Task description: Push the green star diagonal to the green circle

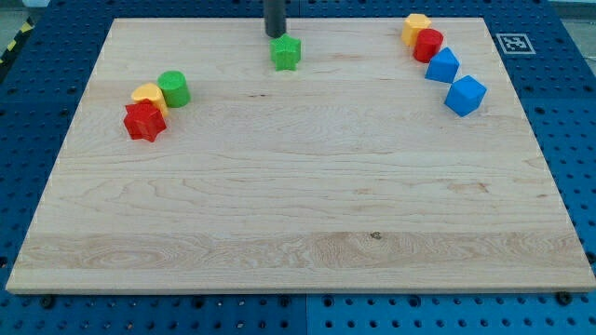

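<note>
The green star [286, 53] lies near the view's top, a little left of centre, on the wooden board [298, 214]. My tip [275, 34] stands just above and slightly left of the star, touching or nearly touching its top edge. The green circle [173, 88] sits at the view's left, well apart from the star, beside a yellow block [146, 93] and a red star-like block [144, 121].
At the view's top right lie a yellow block [416, 26], a red round block [428, 45], a blue block [442, 66] and a blue cube-like block [465, 96]. A blue pegboard table [568, 112] surrounds the board.
</note>
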Controlling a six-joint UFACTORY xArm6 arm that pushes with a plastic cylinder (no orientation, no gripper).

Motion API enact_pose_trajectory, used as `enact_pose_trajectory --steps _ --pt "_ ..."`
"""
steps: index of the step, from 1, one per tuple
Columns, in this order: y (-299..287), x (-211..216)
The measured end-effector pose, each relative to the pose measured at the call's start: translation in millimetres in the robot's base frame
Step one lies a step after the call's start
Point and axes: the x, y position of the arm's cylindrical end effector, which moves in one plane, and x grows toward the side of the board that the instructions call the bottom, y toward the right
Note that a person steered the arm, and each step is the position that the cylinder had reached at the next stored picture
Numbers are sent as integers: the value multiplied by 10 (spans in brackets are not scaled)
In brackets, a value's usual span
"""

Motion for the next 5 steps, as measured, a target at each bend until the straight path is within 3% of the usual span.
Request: enact_pose_trajectory --steps 3,5 --pt "122 451" --pt "-222 488"
